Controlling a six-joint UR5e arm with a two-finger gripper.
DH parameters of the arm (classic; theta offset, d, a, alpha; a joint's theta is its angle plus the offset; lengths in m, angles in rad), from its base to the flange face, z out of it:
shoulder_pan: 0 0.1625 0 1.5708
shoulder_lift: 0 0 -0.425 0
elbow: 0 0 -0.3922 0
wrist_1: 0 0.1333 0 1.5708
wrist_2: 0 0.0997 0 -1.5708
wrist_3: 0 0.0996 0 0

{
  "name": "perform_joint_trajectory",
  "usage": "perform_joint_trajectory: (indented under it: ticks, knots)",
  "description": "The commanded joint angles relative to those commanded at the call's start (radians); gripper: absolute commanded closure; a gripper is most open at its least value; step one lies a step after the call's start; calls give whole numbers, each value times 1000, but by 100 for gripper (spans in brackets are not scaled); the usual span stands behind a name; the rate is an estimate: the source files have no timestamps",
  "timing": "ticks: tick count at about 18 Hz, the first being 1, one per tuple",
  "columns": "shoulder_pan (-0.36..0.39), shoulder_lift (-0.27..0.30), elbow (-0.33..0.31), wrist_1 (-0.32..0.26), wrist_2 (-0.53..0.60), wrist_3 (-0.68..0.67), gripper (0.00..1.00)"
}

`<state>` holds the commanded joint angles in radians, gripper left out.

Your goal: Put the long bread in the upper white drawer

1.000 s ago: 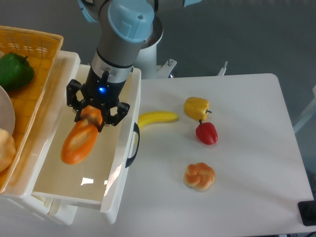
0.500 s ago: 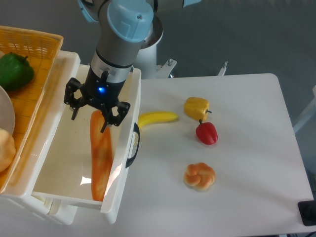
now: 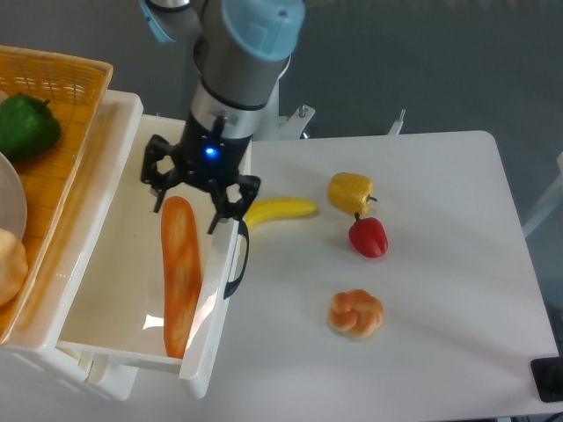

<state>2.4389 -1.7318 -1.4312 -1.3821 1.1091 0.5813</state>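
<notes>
Tool (image 3: 199,199) wide open, empty, shifted right since release; long bread (image 3: 180,274) lies in upper white drawer (image 3: 113,236). I'd call placement done.

No text, label, brand, number or sign can be read on anything here.

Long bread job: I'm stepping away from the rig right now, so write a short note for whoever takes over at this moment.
Gripper: jaws open, holding nothing, above the drawer's right wall near the handle.
Long bread: lying lengthwise inside the upper white drawer, along its right wall, free of the jaws.
Done: bread is in the drawer.
Left: probably only pulling the arm clear; the drawer stands open.
Not part of the job: banana, yellow pepper, red pepper and knotted bun on the table.
</notes>
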Motion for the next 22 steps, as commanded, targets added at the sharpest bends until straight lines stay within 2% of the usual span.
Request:
perform_joint_trajectory:
  ticks: [2, 4, 8, 12, 13, 17, 20, 22]
  knots:
    - [28, 2, 0, 0, 0, 22, 19]
    - [49, 0, 0, 2, 2, 52, 4]
    - [80, 0, -2, 2, 67, 61, 2]
    - [77, -15, -5, 101, 196, 71, 0]
    - [77, -15, -8, 110, 237, 101, 0]
    - [95, -26, -23, 107, 360, 232, 0]
    - [121, -40, -25, 110, 386, 324, 0]
    - [132, -60, -25, 113, 416, 339, 0]
